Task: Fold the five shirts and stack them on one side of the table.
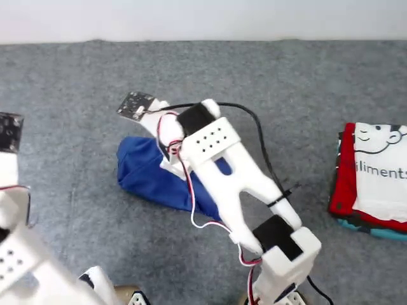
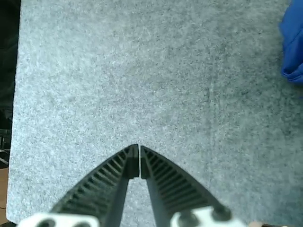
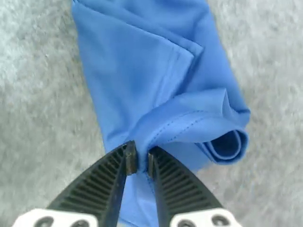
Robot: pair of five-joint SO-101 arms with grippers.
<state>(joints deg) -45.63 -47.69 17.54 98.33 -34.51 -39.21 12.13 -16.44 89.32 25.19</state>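
Jaws pressed together on nothing, the left pincer (image 2: 139, 156) hangs over the bare grey bench (image 2: 142, 71) toward eight o'clock. Near the centre lies the bunched blue shirt (image 1: 143, 175), and the right pincer (image 3: 139, 160) is nipped tight on one of its folded edges. At three o'clock, well apart from it, sits the stack of folded shirts (image 1: 372, 184), a white one on top.

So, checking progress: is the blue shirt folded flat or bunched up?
Folded, not flat: the blue shirt lies layered, one end rolled, with the right claw pinching a raised fold.
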